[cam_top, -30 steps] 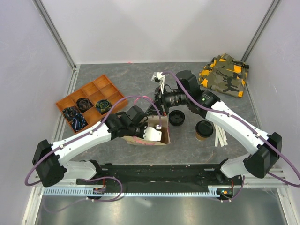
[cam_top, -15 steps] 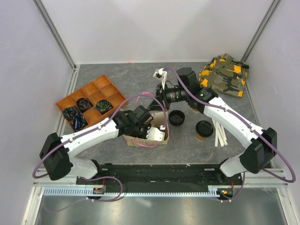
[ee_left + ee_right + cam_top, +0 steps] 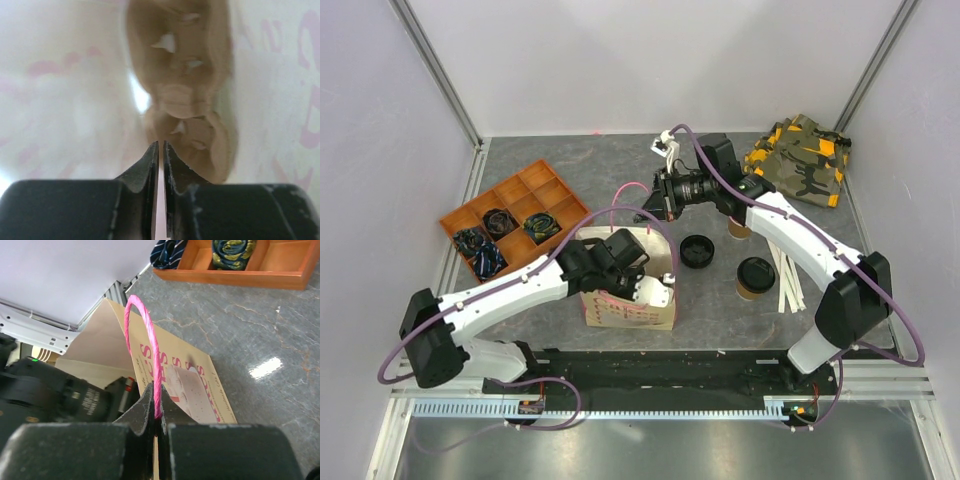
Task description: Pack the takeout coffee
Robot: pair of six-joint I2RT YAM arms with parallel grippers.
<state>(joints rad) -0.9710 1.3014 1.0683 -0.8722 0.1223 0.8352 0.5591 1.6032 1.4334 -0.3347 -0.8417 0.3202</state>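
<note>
Coffee [image 3: 756, 277] outside bag [image 3: 625, 300]; tray [image 3: 545, 185] w/ ties [image 3: 540, 228].

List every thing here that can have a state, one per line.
paper bag, upright, mouth open
pink handle, pinched by right tool
right tool, shut on pink handle
left tool, shut inside paper bag
takeout coffee, upright, lidded, outside bag
loose lid, flat on table
lidless cup, upright, partly hidden
</note>
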